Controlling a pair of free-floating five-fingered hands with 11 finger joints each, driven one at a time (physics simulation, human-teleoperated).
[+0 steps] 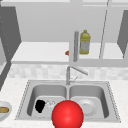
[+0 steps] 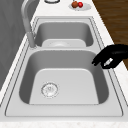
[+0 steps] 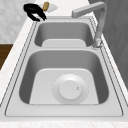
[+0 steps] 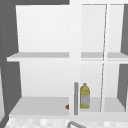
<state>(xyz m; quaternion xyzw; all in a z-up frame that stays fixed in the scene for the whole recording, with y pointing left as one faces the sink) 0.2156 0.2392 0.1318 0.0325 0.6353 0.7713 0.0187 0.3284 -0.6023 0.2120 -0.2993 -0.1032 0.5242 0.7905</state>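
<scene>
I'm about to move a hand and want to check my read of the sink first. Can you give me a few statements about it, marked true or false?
1. A white plate lies in the right basin. True.
2. The yellow bottle stands on the counter beside the faucet. False: it stands on the cabinet shelf above the sink.
3. The left hand is at the front wall of the left basin. True.
4. The left hand grips the plate. False: its fingers are curled on nothing, and the plate lies in the other basin.
5. A bowl sits on the counter left of the sink. True.
</scene>
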